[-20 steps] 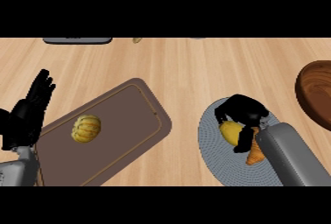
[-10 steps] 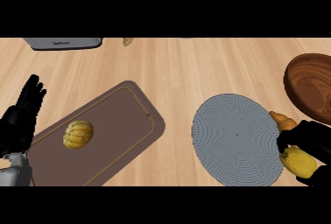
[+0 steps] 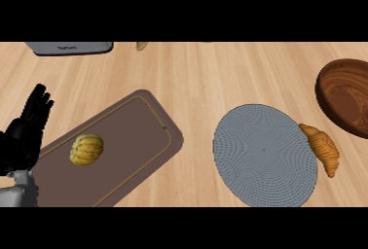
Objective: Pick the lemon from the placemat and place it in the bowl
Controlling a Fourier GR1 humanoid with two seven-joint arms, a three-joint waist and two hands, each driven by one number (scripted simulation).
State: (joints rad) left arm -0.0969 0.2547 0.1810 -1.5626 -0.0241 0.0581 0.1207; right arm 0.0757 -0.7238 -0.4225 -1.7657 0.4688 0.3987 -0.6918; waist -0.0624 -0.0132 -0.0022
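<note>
The lemon shows nowhere in the head view, and the right hand is out of view too, so how the two lie to each other cannot be told. The round grey placemat (image 3: 265, 155) lies bare on the wooden bench (image 3: 215, 73), toward the right. One croissant (image 3: 322, 148) lies on the bench touching the placemat's right edge, between it and the brown wooden bowl (image 3: 345, 97), which is cut by the view's right edge; nothing can be seen inside the part of the bowl that shows. The left hand (image 3: 25, 133) rests at the view's left edge with its fingers straight and spread, pointing up, holding nothing. Just beside it lies one brown tray (image 3: 137, 131), set at a slant, and on the tray's lower left part sits one small yellow-orange pumpkin (image 3: 86, 149), near the hand but apart from it. At the top edge one grey appliance (image 3: 69, 47) is partly seen, with a small yellowish thing (image 3: 142, 45) near it, too cut off to name.
</note>
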